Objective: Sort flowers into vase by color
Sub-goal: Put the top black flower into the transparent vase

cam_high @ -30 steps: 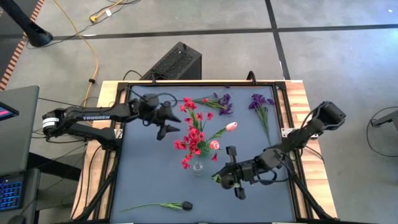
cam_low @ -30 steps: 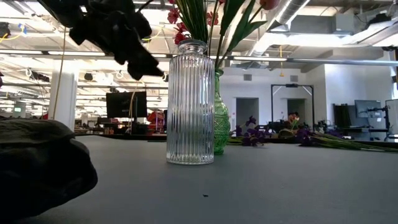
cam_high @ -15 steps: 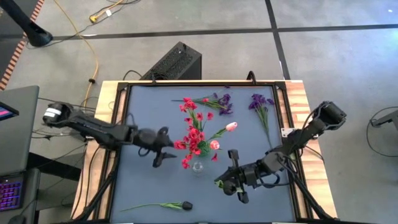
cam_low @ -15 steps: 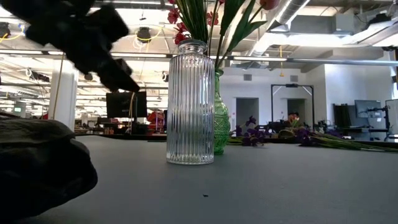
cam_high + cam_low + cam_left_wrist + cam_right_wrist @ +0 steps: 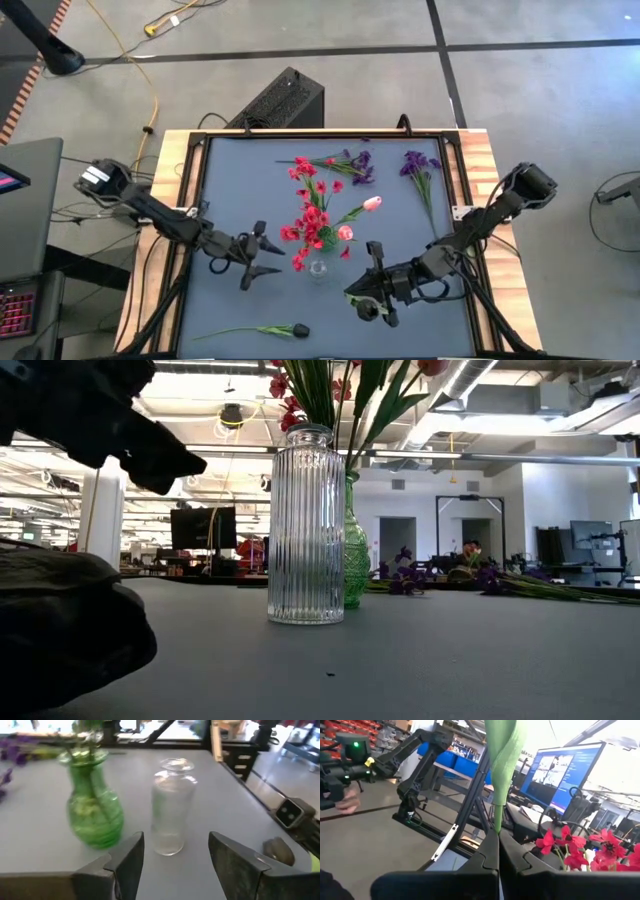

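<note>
A clear ribbed vase (image 5: 318, 268) (image 5: 305, 525) stands mid-table and looks empty in the left wrist view (image 5: 171, 810). Just behind it, a green vase (image 5: 95, 812) holds the red blossoms (image 5: 312, 218) and two pink tulips (image 5: 345, 232). Purple flowers (image 5: 355, 162) (image 5: 416, 165) lie near the far edge. A dark tulip (image 5: 298, 330) lies near the near edge. My left gripper (image 5: 262, 262) (image 5: 175, 862) hovers open, left of the clear vase. My right gripper (image 5: 362, 295) (image 5: 497, 840), right of the clear vase, is shut on a green stem; its dark blossom shows in the high view. My right gripper pinches a thin green stem (image 5: 496, 822) between its two fingers. The stem stands upright above the fingers and is lifted clear of the table. A long green leaf (image 5: 504, 750) rises from it out of the picture.
The table's wooden rim (image 5: 485, 180) frames the grey mat. A black box (image 5: 285, 100) and a yellow cable (image 5: 150, 100) lie on the floor beyond the far edge. A person's hand (image 5: 342, 800) shows in the room at the table's left.
My left gripper has swung from beside the red blossoms toward the near edge and now hovers left of the clear vase, still open. My right gripper has stayed almost still with its stem. The flowers on the table have stayed put.
</note>
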Available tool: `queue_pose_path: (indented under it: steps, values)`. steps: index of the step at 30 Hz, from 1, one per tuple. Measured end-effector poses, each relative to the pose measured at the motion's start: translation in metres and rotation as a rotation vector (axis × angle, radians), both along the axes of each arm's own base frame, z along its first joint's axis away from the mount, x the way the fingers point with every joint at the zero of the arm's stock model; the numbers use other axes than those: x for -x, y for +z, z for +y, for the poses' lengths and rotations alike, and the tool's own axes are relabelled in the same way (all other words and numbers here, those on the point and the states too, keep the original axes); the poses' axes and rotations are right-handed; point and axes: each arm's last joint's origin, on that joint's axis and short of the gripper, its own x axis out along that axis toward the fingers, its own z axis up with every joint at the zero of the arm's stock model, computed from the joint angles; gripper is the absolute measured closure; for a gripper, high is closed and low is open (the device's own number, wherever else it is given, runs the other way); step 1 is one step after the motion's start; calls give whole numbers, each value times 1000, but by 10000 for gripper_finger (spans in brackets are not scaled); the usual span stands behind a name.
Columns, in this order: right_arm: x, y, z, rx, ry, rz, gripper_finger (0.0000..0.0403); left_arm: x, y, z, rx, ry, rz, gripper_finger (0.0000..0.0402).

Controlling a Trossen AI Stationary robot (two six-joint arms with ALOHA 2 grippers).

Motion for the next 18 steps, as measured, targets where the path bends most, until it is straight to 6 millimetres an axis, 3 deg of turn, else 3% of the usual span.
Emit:
queue_pose_path:
  steps: [4, 11, 18]
  values:
    - [0, 0, 0, 1, 0, 1, 382, -6, -8, -7, -22, -66, -4, 166]
    - [0, 0, 0, 0, 0, 0, 382, -31, -24, -18, -95, -51, 59, 107]
    - [0, 0, 0, 0, 1, 1, 381, -51, -38, -28, -137, -60, 110, 75]
